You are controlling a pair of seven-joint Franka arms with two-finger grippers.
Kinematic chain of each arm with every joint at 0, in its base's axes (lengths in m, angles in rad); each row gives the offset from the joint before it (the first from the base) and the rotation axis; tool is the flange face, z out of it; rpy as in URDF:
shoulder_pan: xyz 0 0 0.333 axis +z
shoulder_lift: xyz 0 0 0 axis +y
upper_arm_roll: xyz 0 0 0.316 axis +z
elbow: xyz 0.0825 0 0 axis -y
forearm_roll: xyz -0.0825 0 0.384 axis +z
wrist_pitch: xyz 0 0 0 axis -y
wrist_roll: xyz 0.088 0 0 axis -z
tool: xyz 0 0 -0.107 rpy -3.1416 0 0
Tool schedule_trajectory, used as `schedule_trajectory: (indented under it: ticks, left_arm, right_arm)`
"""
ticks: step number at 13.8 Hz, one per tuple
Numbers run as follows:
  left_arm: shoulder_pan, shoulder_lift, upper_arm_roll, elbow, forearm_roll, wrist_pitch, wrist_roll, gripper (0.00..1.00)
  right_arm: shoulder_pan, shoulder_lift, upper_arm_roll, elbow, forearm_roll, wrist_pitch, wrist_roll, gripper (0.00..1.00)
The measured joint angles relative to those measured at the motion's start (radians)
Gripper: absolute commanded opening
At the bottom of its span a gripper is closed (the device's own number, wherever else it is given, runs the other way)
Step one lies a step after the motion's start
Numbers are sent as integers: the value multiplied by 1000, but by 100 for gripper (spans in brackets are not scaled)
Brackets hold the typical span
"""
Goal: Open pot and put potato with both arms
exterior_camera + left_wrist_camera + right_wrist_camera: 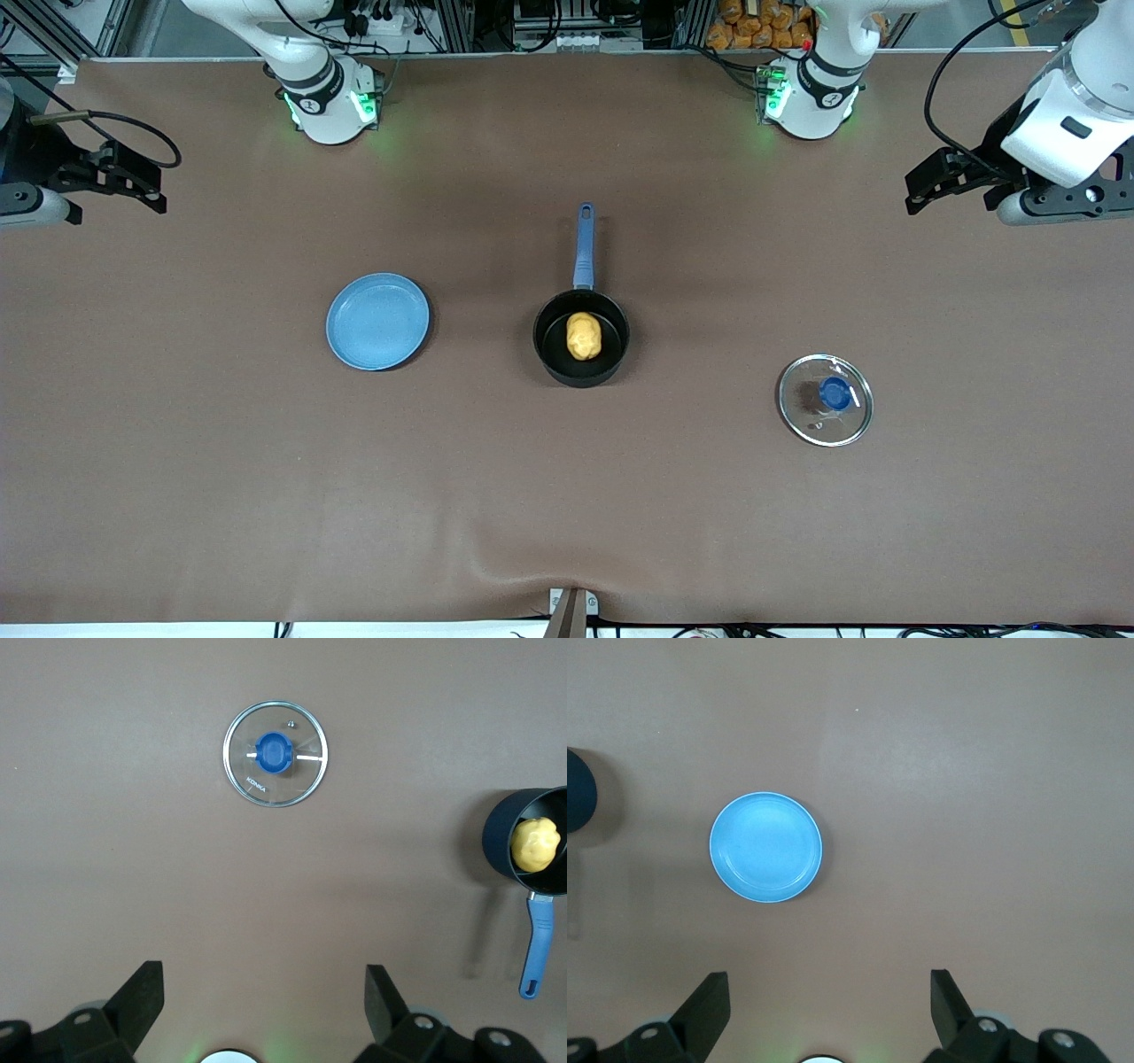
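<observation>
**Potato already in the open pot, both arms parked wide at the table's ends**

Take the pot (581,337) as the landmark, sitting about midway between the two arms' ends of the table. Its long blue handle runs straight away from the front camera, toward the robots' bases, so the pot's long axis lies across the table, not along it. The potato (583,336) lies inside the pot, on the black floor, its longer side roughly in line with the handle.

The glass lid (825,400) is off. It rests flat on the brown table (567,514), well apart from the pot toward the left arm's end and a little nearer the front camera, blue knob up. The blue plate (378,321) sits on the pot's other flank, toward the right arm's end, with nothing on it.

The left gripper (952,182) hangs high over the table at its own end, fingers spread wide and holding nothing. The right gripper (120,177) does the same at its end, also wide and empty. Both arms wait.

From where I stand, the work looks done: pot open, potato in. If the lid had to go back on, the left gripper is the nearer one, and the knob lies off the line between it and the pot.
</observation>
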Motion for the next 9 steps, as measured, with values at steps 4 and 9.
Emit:
schedule_trajectory:
  ticks: [4,9]
  left_arm:
    - [0,0,0,2,0,0,11,100]
    - [5,-1,8,3,0,-13,23,100]
  right_arm:
    - [-1,0,-1,0,0,8,0,100]
    - [-3,0,-7,0,0,21,0,100]
